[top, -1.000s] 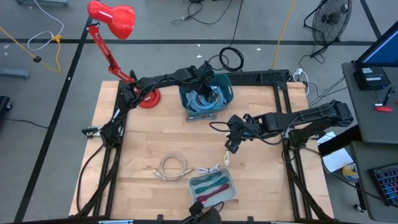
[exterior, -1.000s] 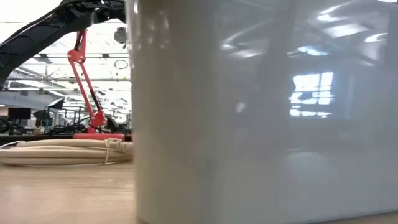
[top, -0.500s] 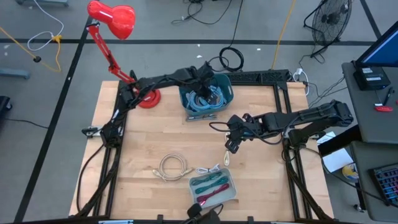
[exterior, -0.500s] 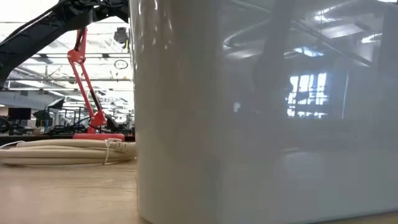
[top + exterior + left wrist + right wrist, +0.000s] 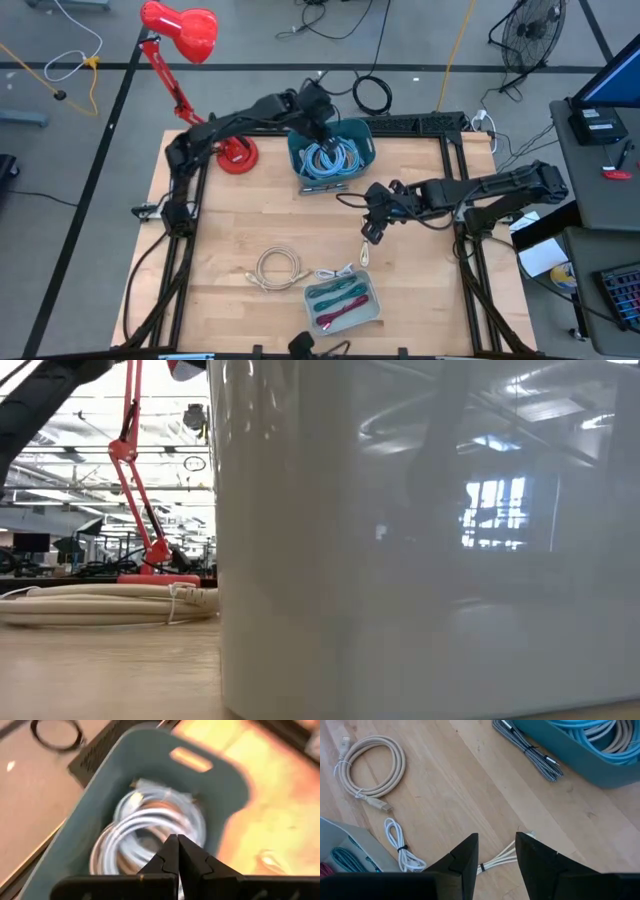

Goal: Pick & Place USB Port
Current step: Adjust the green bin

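My left gripper is shut and hovers over the far-left part of the blue bin; in the left wrist view its fingertips are closed with nothing visible between them, above the pale coiled cables lying in the bin. My right gripper is open and points down over bare table. A small bundled white cable lies on the wood below the gap between its fingers, untouched. A beige coiled cable and another white cable rest flat on the table.
A braided black-and-white cable lies against the bin's near wall. A clear tray with teal and red cables sits at the near edge and fills most of the low view. A red desk lamp stands at the far left.
My left arm has risen and drawn back toward the table's far-left, carrying its gripper from inside the bin up to above the bin's far-left rim. The coils in the bin stay where they were. The right arm has kept still.
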`<act>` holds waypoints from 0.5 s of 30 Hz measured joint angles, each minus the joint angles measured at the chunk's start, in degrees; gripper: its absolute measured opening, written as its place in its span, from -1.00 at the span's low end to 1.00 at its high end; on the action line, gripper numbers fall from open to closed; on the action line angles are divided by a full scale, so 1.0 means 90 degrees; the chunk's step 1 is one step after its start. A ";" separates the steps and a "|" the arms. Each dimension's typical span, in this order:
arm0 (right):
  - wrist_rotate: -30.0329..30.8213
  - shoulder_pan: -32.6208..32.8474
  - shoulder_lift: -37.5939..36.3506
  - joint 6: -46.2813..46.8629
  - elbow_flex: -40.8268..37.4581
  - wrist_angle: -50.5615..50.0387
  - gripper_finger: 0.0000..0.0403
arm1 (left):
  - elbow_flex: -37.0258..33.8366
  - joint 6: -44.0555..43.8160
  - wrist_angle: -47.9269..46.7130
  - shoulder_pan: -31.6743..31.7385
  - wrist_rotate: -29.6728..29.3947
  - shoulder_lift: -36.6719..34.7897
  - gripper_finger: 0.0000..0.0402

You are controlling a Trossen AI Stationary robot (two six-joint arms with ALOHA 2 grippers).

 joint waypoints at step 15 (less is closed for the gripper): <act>-0.0202 -0.0165 0.0000 -0.0286 0.0002 0.0033 -0.40 | -0.0531 -0.0091 -0.0738 -0.1329 -0.0291 -0.0501 -1.00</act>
